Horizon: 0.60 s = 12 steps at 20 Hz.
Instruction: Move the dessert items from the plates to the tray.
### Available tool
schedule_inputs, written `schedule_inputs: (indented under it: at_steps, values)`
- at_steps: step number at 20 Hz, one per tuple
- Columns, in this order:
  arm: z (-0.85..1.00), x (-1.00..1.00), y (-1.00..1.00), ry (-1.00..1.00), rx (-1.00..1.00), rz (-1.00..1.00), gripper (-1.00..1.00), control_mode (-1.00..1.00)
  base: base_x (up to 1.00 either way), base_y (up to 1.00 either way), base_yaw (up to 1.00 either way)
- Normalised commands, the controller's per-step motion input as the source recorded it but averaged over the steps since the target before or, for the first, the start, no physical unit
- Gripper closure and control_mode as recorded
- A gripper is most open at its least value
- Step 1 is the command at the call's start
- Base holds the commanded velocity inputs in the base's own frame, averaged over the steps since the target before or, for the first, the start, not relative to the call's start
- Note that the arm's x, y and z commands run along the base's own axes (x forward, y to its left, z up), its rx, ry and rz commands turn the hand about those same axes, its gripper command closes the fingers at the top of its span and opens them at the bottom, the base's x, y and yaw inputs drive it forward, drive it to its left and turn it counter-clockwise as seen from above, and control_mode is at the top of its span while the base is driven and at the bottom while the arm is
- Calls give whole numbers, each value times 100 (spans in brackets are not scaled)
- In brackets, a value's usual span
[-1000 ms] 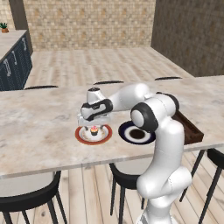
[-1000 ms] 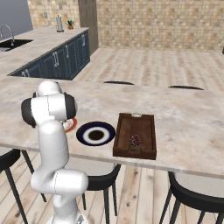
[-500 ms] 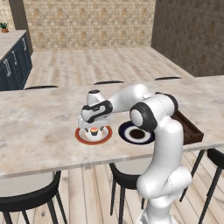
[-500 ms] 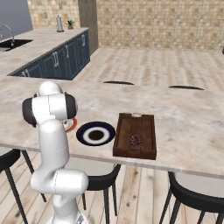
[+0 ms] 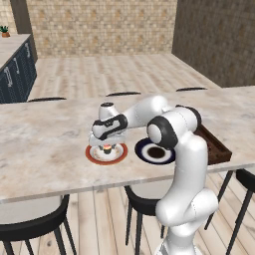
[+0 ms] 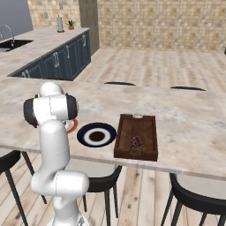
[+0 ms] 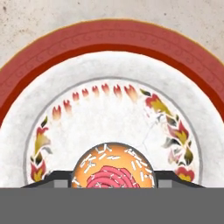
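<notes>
You have brought the pincer [image 5: 105, 145] lower over the last second: it now sits right down over the cupcake [image 5: 106, 148] on the red-rimmed plate [image 5: 94, 157], where a moment ago it hung a little above. In the hand view the cupcake [image 7: 113, 168] lies between the two finger tips [image 7: 61, 179], which have closed on either side of it. I judge the next step is to lift.

Just beside it, the navy-rimmed plate [image 6: 86, 131] carries a dark round patch at its centre; whether that is the brown cake, I cannot tell.

Farther along the table [image 6: 194, 132], the tray [image 6: 125, 132] already holds one small dark item [image 6: 137, 141], unchanged. The cupcake is not yet moved.
</notes>
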Motion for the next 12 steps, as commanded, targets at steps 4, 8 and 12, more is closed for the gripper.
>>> schedule_inputs:
  at_steps: [4, 8, 12]
  values:
    - [0, 0, 0, 0, 0, 0, 100, -100, 0, 0, 0]
    - [14, 0, -12, 0, 0, 0, 100, -100, 0, 0, 0]
    - [41, -10, -15, -2, 0, 0, 100, -100, 0, 0, 0]
